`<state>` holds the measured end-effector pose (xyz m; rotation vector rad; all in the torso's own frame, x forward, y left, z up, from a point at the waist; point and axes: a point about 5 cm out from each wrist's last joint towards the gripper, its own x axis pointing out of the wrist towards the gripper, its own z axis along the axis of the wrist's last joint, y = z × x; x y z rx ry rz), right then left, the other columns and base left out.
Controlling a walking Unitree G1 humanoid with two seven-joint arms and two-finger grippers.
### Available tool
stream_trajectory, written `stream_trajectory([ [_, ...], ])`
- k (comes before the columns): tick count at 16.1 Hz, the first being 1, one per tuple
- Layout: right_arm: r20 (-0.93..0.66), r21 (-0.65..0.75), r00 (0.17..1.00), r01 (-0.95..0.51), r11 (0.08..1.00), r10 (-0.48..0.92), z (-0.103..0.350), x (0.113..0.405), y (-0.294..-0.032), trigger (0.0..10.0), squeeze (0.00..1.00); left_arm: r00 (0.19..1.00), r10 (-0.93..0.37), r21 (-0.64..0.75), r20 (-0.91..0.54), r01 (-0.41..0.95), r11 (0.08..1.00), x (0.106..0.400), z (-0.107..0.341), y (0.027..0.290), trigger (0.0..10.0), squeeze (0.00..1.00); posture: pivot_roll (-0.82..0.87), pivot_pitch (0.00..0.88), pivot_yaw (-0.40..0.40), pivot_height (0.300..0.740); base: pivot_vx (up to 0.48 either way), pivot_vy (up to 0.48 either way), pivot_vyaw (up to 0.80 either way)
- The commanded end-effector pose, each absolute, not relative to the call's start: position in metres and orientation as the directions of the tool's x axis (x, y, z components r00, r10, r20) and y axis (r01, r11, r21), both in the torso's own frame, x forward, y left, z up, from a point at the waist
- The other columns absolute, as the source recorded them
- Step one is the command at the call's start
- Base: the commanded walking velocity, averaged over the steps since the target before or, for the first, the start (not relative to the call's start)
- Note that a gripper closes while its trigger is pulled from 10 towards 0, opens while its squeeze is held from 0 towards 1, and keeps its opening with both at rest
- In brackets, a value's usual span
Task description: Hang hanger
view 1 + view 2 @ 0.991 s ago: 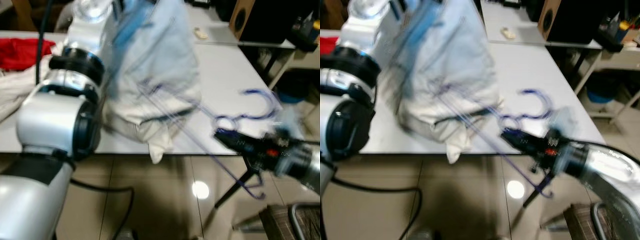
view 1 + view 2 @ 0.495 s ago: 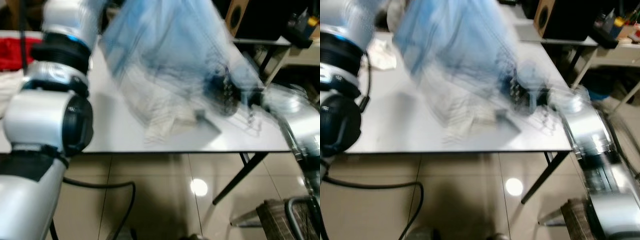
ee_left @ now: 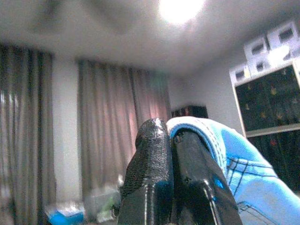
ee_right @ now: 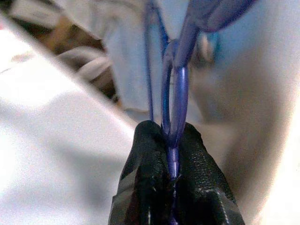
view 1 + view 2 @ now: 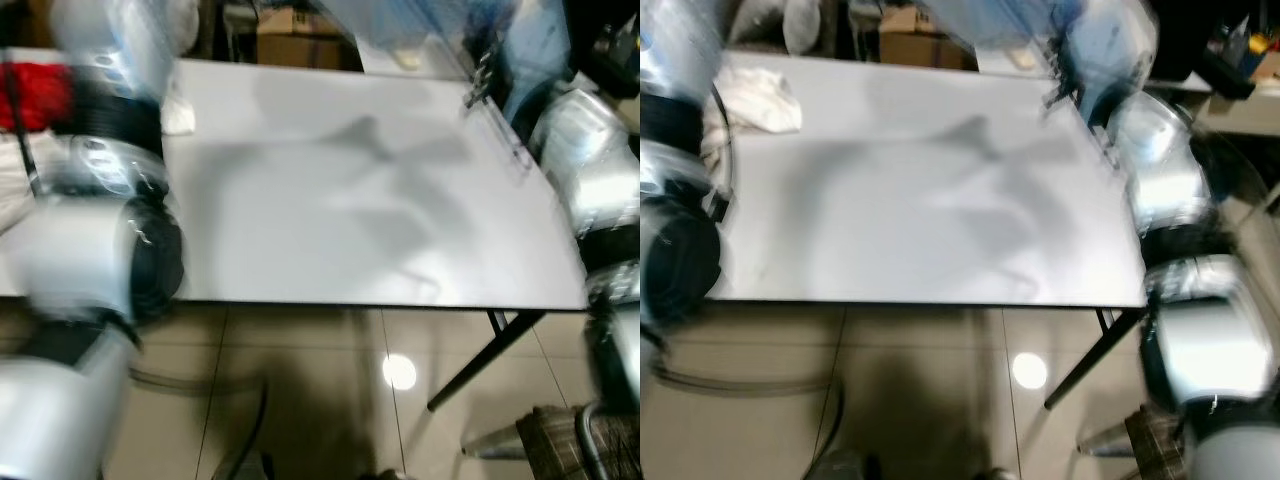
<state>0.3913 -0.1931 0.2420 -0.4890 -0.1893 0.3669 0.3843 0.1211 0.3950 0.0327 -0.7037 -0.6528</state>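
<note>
the right gripper (image 4: 171, 180) pinches the blue hanger (image 4: 177, 89) between closed fingers; the left gripper (image 3: 172, 140) is clamped on the light blue garment (image 3: 234, 159). behind, at the frame's top, garment and hanger hang blurred above the white table (image 5: 330, 230).

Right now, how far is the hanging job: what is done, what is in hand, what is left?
Done: the garment is off the white table. In hand: the right gripper is shut on the blue hanger, and the left gripper pinches the light blue fabric. Left: hooking the hanger onto a rail; no rail can be made out in these blurred views.
</note>
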Motion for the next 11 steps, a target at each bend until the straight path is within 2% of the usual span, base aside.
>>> stream_trajectory([
  [1, 0.038, -0.484, 0.891, -0.379, 0.789, 0.452, 0.222, 0.382, -0.188, 10.0, 0.0, 0.607, -0.611, 0.274, 0.508, 0.558, 0.783, 0.389, 0.366, 0.104, 10.0, 0.0, 0.05, 0.039, -0.041, 0.74, 0.0, 0.0, 0.0],
  [3, -0.059, -0.464, 0.838, -0.505, 0.728, 0.543, 0.187, 0.359, -0.178, 10.0, 0.0, 0.683, -0.626, 0.278, 0.376, 0.562, 0.779, 0.395, 0.302, 0.089, 10.0, 0.0, 0.04, 0.042, -0.031, 0.74, 0.0, 0.0, 0.0],
  [4, -0.15, -0.424, 0.74, -0.648, 0.633, 0.656, 0.156, 0.324, -0.163, 10.0, 0.0, 0.777, -0.606, 0.328, 0.168, 0.536, 0.778, 0.395, 0.224, 0.087, 10.0, 0.0, 0.02, 0.048, -0.006, 0.74, 0.0, 0.0, 0.0],
  [5, -0.169, -0.403, 0.704, -0.688, 0.603, 0.69, 0.149, 0.311, -0.159, 10.0, 0.0, 0.8, -0.591, 0.347, 0.103, 0.528, 0.775, 0.392, 0.202, 0.09, 10.0, 0.0, 0.02, 0.049, -0.002, 0.74, 0.0, 0.0, 0.0],
  [6, -0.18, -0.367, 0.658, -0.735, 0.57, 0.731, 0.147, 0.289, -0.16, 10.0, 0.0, 0.841, -0.539, 0.339, 0.055, 0.492, 0.802, 0.392, 0.186, 0.104, 10.0, 0.0, 0.01, 0.047, 0.011, 0.74, 0.0, 0.0, 0.0],
  [9, -0.212, -0.335, 0.613, -0.778, 0.532, 0.761, 0.155, 0.27, -0.168, 10.0, 0.0, 0.868, -0.494, 0.379, 0.049, 0.442, 0.813, 0.396, 0.191, 0.121, 10.0, 0.0, 0.01, 0.037, 0.014, 0.74, 0.0, 0.0, 0.0],
  [11, -0.282, -0.308, 0.542, -0.832, 0.461, 0.792, 0.165, 0.25, -0.17, 10.0, 0.0, 0.899, -0.437, 0.466, 0.037, 0.371, 0.803, 0.399, 0.193, 0.139, 10.0, 0.0, 0.01, 0.024, 0.006, 0.74, 0.0, 0.0, 0.0],
])
